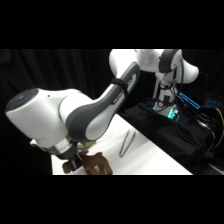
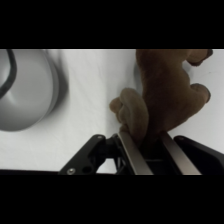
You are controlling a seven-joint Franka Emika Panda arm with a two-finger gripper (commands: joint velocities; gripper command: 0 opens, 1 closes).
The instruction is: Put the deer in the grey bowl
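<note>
1. In the wrist view the grey bowl (image 2: pixel 25 90) sits at the far left on the white bench (image 2: pixel 95 100), well apart from the deer.
2. The deer (image 2: pixel 160 95) lies right of it, its long axis running away from the jaws.
3. The jaws (image 2: pixel 150 150) are clamped on the deer's near end, so the carry goes leftward.

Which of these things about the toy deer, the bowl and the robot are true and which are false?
1. The tool has its fingers on either side of the deer. True.
2. The deer is already inside the grey bowl. False: it is on the white table, apart from the bowl.
3. Metal tongs lie on the table. True.
4. The grey bowl has a ball in it. False: nothing shows in the part of it in view.
5. The tongs are in the tool. False: they lie apart from it.
</note>
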